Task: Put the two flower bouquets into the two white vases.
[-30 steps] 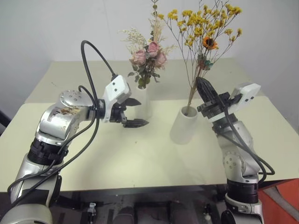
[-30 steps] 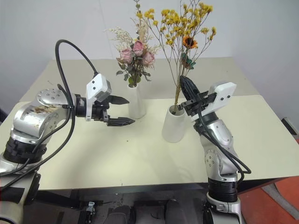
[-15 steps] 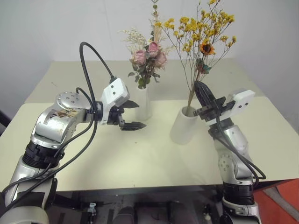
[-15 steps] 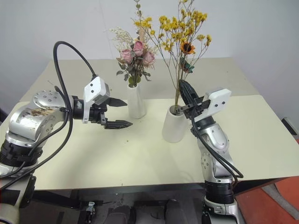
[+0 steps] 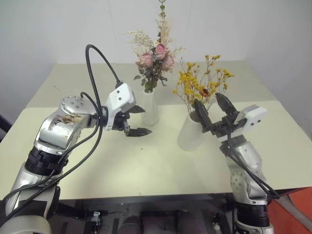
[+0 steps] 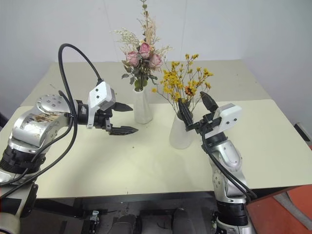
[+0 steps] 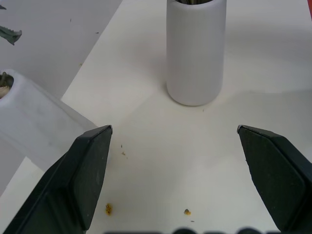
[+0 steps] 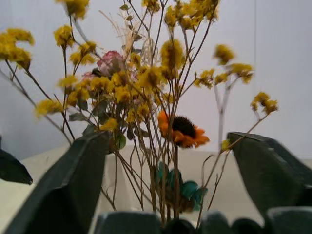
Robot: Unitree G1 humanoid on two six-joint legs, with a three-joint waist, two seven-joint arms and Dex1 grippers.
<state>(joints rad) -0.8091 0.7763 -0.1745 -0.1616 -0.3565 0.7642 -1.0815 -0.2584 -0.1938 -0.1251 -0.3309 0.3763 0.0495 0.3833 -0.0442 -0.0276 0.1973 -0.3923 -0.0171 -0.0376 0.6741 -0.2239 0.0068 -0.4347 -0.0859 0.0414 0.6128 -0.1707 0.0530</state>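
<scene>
Nearest on the cream tabletop point(image 5: 146, 165), the right gripper point(image 5: 213, 109) stands with its fingers spread on either side of the yellow-blossom bouquet point(image 5: 201, 87) — those stems sit in the wider white vase point(image 5: 191, 132). To the left the left gripper point(image 5: 136, 119) hovers spread and empty, and farther back the pink rose bouquet point(image 5: 155, 61) stands in the slim white vase point(image 5: 149, 107).

Table point(image 5: 146, 170): pale cream top, matte, with a straight seam line running across it side to side. Crumbs point(image 7: 108, 209): small yellow-orange specks scattered on the table top, near its front half. Wall point(image 5: 58, 29): plain white, rising directly behind the table's far edge. Red-orange object point(image 5: 292, 214): partly visible below the table's front right corner; identity unclear.
</scene>
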